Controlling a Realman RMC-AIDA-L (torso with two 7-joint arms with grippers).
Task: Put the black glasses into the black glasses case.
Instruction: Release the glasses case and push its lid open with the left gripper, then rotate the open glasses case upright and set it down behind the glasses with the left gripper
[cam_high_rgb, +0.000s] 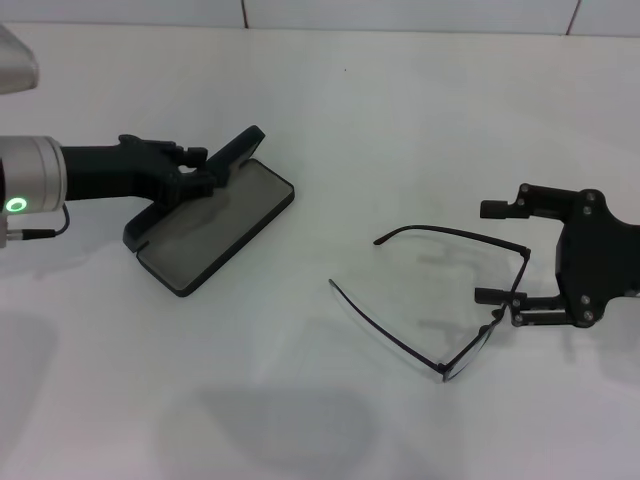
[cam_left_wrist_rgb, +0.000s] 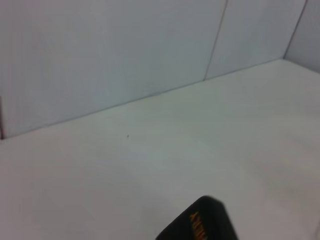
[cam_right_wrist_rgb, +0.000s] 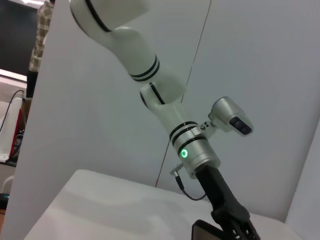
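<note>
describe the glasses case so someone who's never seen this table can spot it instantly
On the white table, look to the robot's left, where the left gripper holds a raised lid. The black glasses case lies open there, a flat black rectangle with grey lining facing up. It is solid and boxy, unlike the thin wire black glasses lying apart from it by the right gripper.

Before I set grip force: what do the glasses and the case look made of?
The glasses look like thin black metal wire, going by the very slim frame and arms, with clear lenses, glass or plastic I cannot tell. The case looks like a hard black shell, likely matte plastic or leatherette, with a dull grey, fabric-like lining. The left gripper holds its lid; the right gripper is beside the glasses.
</note>
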